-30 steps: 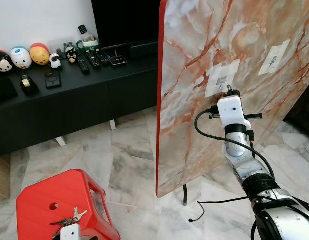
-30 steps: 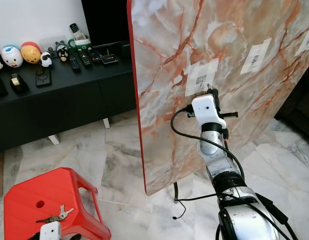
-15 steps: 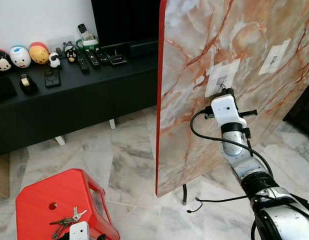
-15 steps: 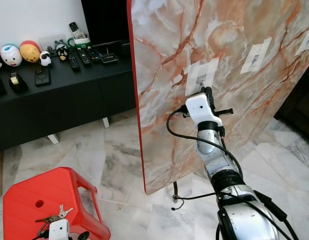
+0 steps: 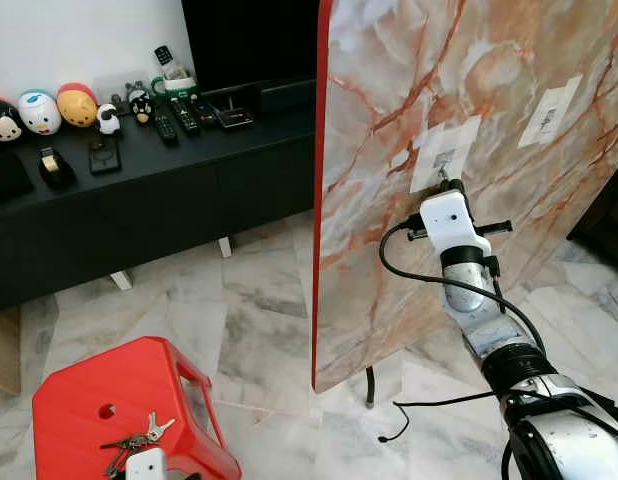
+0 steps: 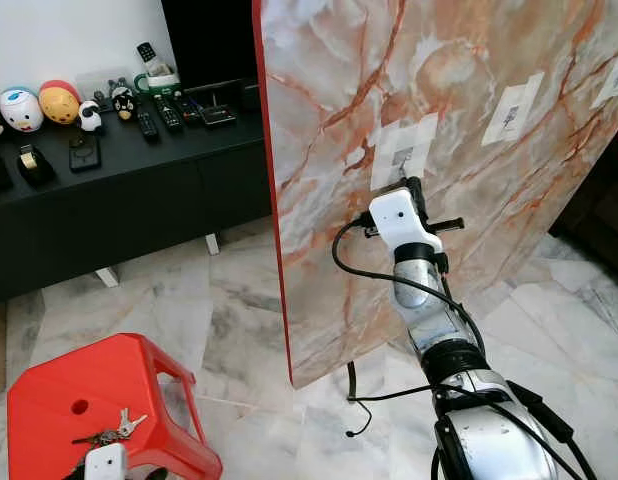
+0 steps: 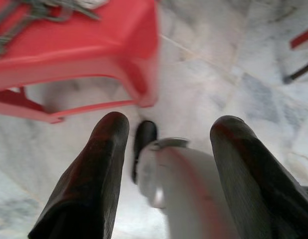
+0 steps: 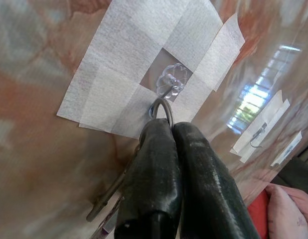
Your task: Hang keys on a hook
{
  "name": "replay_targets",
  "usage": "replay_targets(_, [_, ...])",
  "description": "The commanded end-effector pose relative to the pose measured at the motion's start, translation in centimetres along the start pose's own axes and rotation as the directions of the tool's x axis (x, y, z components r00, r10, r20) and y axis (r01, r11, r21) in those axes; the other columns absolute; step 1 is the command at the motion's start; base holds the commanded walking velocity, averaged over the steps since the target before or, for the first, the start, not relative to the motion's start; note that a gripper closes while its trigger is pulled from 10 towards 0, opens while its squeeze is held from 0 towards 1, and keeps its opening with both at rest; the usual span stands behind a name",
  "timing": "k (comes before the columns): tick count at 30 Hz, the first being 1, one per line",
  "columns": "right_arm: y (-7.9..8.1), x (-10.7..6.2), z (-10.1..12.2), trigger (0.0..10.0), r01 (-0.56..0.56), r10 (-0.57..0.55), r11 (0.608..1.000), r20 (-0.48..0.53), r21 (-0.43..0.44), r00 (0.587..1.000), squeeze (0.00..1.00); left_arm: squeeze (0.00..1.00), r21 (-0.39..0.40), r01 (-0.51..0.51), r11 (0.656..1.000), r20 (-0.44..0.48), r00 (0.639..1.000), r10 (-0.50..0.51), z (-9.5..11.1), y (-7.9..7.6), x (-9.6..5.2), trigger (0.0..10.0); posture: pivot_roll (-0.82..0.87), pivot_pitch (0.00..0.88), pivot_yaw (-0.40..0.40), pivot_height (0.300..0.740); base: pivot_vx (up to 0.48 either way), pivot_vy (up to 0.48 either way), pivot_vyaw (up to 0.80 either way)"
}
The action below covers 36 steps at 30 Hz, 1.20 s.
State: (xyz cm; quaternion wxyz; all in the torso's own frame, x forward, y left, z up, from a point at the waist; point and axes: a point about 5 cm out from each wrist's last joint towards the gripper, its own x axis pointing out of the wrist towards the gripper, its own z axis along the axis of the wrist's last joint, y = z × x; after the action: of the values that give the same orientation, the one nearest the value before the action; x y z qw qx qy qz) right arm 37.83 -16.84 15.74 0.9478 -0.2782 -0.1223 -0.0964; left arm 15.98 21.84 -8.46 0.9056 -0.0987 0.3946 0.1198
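An upright marble-patterned board (image 5: pixel 389 90) carries a clear hook (image 8: pixel 171 79) on a taped white patch (image 5: pixel 444 155). My right gripper (image 8: pixel 171 127) is up against that patch, shut on a metal key ring (image 8: pixel 163 107) whose top touches the hook's lower tip. The keys (image 8: pixel 106 199) dangle below the fingers, blurred. A second bunch of keys (image 5: pixel 134 440) lies on a red plastic stool (image 5: pixel 79 400) at the lower left. My left gripper (image 7: pixel 170 124) hangs open low beside that stool, over the floor, holding nothing.
A black low console (image 5: pixel 139 190) with toy figures and remotes runs along the back wall. More taped hooks (image 5: pixel 548 115) sit further right on the board. A black cable (image 5: pixel 389 435) trails on the marble floor by the board's leg (image 5: pixel 369 385).
My right gripper has shifted a little left, bringing the key ring against the hook. The left wrist by the stool has barely moved.
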Motion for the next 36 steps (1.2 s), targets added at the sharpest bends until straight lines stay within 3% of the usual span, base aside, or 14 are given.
replay_targets(1, [0.2,0.0,0.2,10.0,-0.019,0.019,1.0,0.008,-0.004,1.0,0.0,0.0,0.007,-0.005,1.0,-0.014,1.0,0.005,-0.4,-0.2,-0.1,10.0,0.12,0.113,-0.068,0.74,0.0,0.0,0.0])
replay_targets(7, [0.4,-0.2,-0.1,10.0,-0.041,0.041,0.999,0.006,-0.019,0.999,0.0,0.0,0.005,0.0,1.0,-0.016,1.0,0.001,-0.6,-0.6,-0.1,10.0,0.12,0.117,-0.068,0.74,0.0,0.0,0.0])
replay_targets(9, [0.4,-0.3,-0.2,10.0,-0.044,0.044,0.999,0.003,-0.021,0.999,0.0,0.0,0.005,-0.011,1.0,-0.017,1.0,0.011,-0.6,0.6,-0.3,10.0,0.12,0.117,-0.068,0.74,0.0,0.0,0.0])
replay_targets(15, [0.5,-0.3,-0.1,10.0,-0.052,0.052,0.998,0.012,-0.02,0.999,0.0,0.0,0.001,-0.021,1.0,-0.01,1.0,0.021,-0.3,1.8,-0.4,10.0,0.12,0.12,-0.067,0.74,0.0,0.0,0.0])
replay_targets(16, [0.5,-0.3,0.0,10.0,-0.054,0.055,0.998,0.013,-0.018,0.998,0.09,0.0,0.001,-0.023,1.0,-0.008,1.0,0.023,-0.3,1.9,-0.4,10.0,0.12,0.12,-0.067,0.74,0.0,0.0,0.0])
replay_targets(17, [0.5,-0.3,0.0,10.0,-0.056,0.056,0.998,0.015,-0.017,0.998,1.0,0.0,0.002,-0.024,1.0,-0.006,1.0,0.024,-0.2,1.9,-0.4,10.0,0.12,0.121,-0.066,0.74,0.0,0.0,0.0])
replay_targets(25, [0.9,-0.4,0.3,10.0,-0.067,0.069,0.997,0.045,-0.033,0.997,1.0,0.0,-0.001,-0.021,1.0,-0.005,1.0,0.021,0.0,1.8,-0.3,10.0,0.12,0.12,-0.067,0.74,0.0,0.0,0.0])
replay_targets(36, [1.5,-1.8,1.3,10.0,-0.101,0.093,0.994,0.168,0.038,0.981,1.0,0.0,-0.004,-0.02,1.0,-0.008,1.0,0.02,0.1,1.5,-0.2,10.0,0.12,0.12,-0.068,0.74,0.0,0.0,0.0])
